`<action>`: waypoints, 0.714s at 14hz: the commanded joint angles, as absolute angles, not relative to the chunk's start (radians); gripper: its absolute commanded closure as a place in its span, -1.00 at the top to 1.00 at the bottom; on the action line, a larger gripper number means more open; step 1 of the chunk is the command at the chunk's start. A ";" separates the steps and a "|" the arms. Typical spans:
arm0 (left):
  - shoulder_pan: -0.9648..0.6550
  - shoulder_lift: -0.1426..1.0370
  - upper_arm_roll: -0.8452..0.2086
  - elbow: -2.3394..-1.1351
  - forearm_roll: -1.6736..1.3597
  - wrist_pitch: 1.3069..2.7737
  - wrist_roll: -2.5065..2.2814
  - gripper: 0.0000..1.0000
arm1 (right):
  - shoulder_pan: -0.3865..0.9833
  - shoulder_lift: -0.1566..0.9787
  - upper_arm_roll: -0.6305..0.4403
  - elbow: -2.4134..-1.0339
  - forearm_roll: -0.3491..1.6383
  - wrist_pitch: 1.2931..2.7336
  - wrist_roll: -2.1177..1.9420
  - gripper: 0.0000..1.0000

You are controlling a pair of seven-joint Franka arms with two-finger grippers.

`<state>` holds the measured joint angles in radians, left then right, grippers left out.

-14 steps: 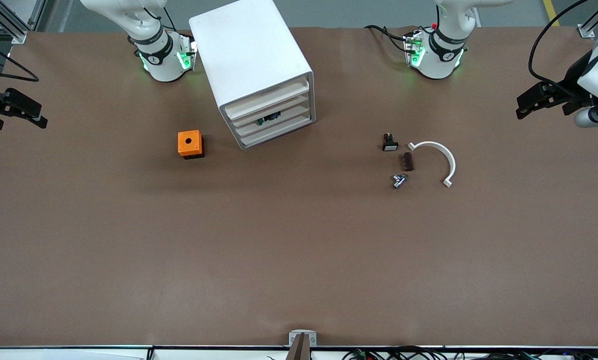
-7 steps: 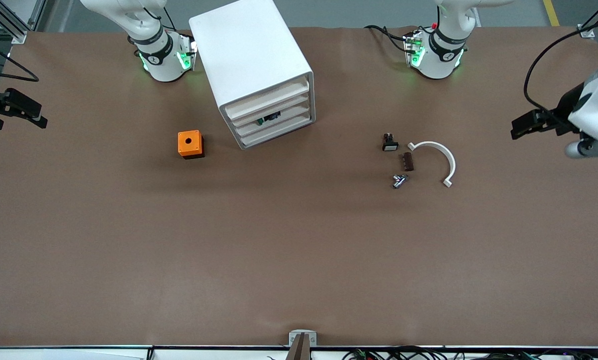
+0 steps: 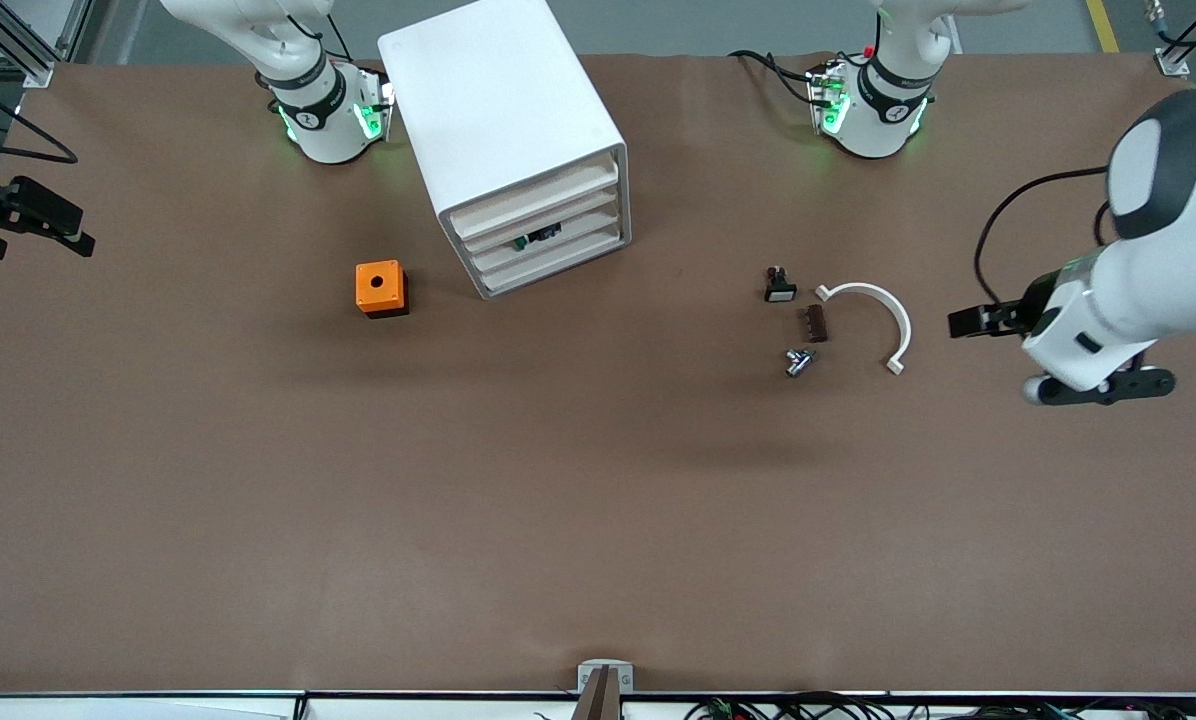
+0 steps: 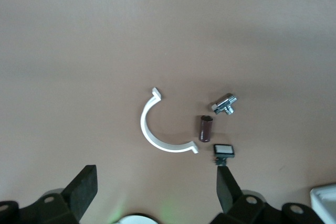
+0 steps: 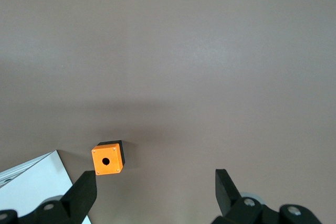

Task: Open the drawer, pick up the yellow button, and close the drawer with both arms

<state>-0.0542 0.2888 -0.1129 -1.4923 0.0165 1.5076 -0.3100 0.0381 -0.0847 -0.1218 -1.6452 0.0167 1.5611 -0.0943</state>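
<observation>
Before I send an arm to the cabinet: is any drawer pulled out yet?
No. In the front view all the drawer fronts of the white cabinet sit flush, and both grippers are well away from it.

A robotics lab: two white arms (image 3: 1148, 290) bolted to a brown-covered table (image 3: 598, 520), aluminium framing (image 3: 18, 40) at its far corner, cables (image 3: 808, 708) along its near edge.

Orange box (image 3: 381, 288) with a round hole on top, standing on the brown counter (image 3: 558, 500) toward the right arm's end. Toward the left arm's end: white curved clip (image 3: 873, 320), brown cylinder (image 3: 816, 323), metal fitting (image 3: 798, 361), black-and-white part (image 3: 779, 286), clustered close together.
</observation>
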 commanded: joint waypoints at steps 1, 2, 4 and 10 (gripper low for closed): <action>-0.106 0.362 -0.121 -1.459 0.009 1.505 -0.516 0.99 | 0.034 -0.106 -0.118 -1.658 0.009 1.557 -0.091 1.00; -0.129 0.380 -0.121 -1.459 0.006 1.515 -0.582 0.99 | 0.034 -0.106 -0.118 -1.658 0.009 1.557 -0.091 1.00; -0.165 0.422 -0.123 -1.459 -0.047 1.526 -0.725 0.99 | 0.035 -0.104 -0.118 -1.654 0.008 1.562 -0.092 1.00; -0.329 0.509 -0.121 -1.441 -0.212 1.569 -1.167 0.99 | 0.031 -0.061 -0.118 -1.615 0.006 1.559 -0.086 1.00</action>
<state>-0.2741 0.4757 -0.1266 -1.4846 -0.1868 1.5660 -1.0407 0.0380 -0.0826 -0.1223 -1.6341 0.0166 1.5626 -0.0942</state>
